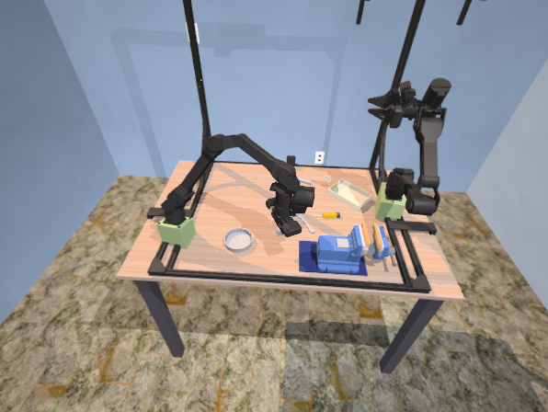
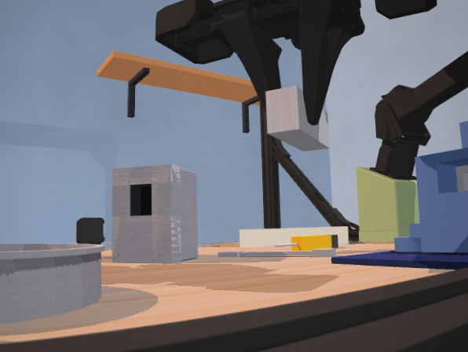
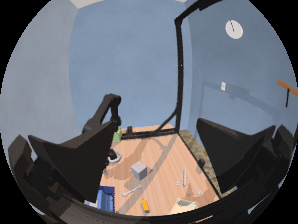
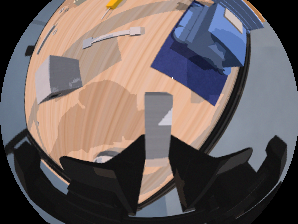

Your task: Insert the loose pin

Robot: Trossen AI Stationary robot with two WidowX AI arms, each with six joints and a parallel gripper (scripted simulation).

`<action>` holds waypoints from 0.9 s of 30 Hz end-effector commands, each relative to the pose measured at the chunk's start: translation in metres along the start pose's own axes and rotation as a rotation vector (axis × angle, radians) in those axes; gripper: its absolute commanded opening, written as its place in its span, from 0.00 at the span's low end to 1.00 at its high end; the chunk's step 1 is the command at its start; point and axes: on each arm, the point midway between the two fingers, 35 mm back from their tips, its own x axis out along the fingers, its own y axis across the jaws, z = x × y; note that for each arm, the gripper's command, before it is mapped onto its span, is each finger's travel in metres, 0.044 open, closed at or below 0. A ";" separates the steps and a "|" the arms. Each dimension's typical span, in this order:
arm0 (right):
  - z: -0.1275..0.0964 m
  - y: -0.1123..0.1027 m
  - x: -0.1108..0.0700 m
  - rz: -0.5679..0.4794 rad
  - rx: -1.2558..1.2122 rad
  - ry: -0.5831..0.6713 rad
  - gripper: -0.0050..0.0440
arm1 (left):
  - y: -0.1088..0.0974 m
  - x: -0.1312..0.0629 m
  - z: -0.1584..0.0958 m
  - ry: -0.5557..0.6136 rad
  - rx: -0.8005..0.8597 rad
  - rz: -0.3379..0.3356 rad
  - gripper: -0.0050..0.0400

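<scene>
A grey block (image 2: 153, 236) (image 3: 139, 171) (image 4: 65, 72) stands on the table. An empty rectangular hole (image 2: 140, 199) shows in one of its upright faces; the right arm hides the block in the top view. My right gripper (image 2: 294, 105) (image 4: 156, 138) is shut on a long grey rectangular pin (image 2: 282, 111) (image 4: 158, 112). It holds the pin in the air, apart from the block and higher than its top, to its right in the exterior view. My left gripper (image 1: 371, 106) (image 3: 156, 124) is open and empty, raised high at the right of the top view.
A blue vise (image 1: 337, 255) (image 4: 215, 37) stands on a dark blue mat (image 1: 307, 257) (image 4: 172, 65). A round grey dish (image 1: 238, 240) (image 2: 47, 283) sits nearer the right arm's base. A yellow screwdriver (image 1: 330, 215) (image 2: 312, 243), a grey bar (image 4: 112, 37) and a cream tray (image 1: 345, 201) lie farther back.
</scene>
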 end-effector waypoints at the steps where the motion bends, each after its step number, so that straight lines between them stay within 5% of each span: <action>1: 0.000 0.000 -0.001 -0.007 -0.096 -0.001 0.10 | 0.000 0.000 0.000 0.000 0.001 0.001 1.00; 16: -0.002 0.007 -0.002 -0.006 -0.197 0.000 0.10 | 0.000 0.000 0.000 0.000 0.001 0.001 1.00; 27: -0.013 0.040 -0.007 -0.002 -0.182 0.001 0.10 | 0.000 0.000 0.000 0.000 0.001 0.001 1.00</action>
